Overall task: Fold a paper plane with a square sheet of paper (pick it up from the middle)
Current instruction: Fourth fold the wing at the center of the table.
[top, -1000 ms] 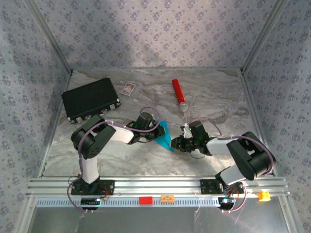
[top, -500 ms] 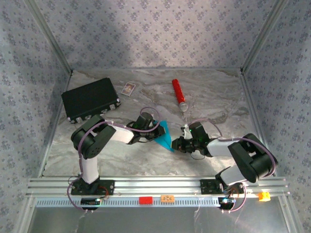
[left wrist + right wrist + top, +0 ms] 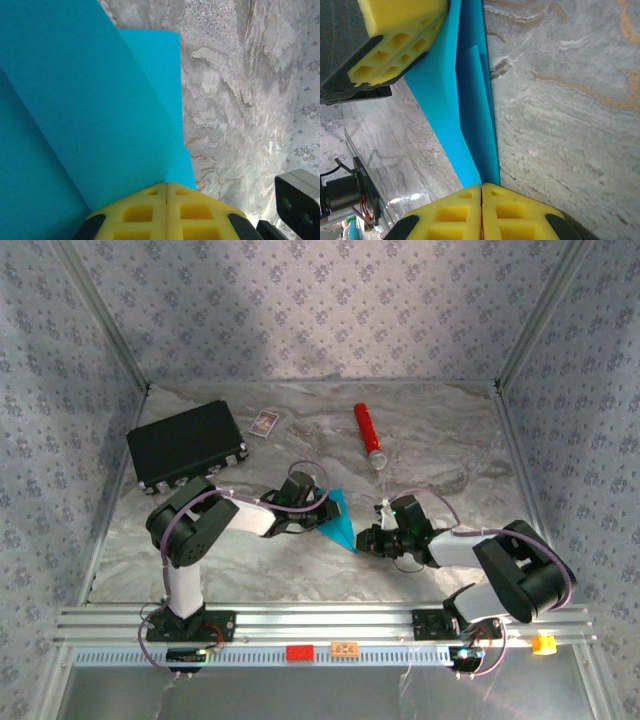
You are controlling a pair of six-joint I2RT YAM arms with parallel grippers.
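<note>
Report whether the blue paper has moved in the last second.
No. The blue paper sits just as far below-left of the red cylinder as before.

The top external camera sits high above and behind the arm bases, well back. It looks down and toward the far wall, across the whole marbled table (image 3: 440, 440). The left wrist camera sits just behind the left gripper (image 3: 166, 186) and faces out along its pads, very near the blue paper (image 3: 75, 110), with table beyond. The right wrist camera sits likewise behind the right gripper (image 3: 481, 187), equally near. Both wrist views share that paper, seen from opposite ends, and the right one also takes in the left gripper's pads. The overhead view holds the same meeting point at mid-table.
</note>
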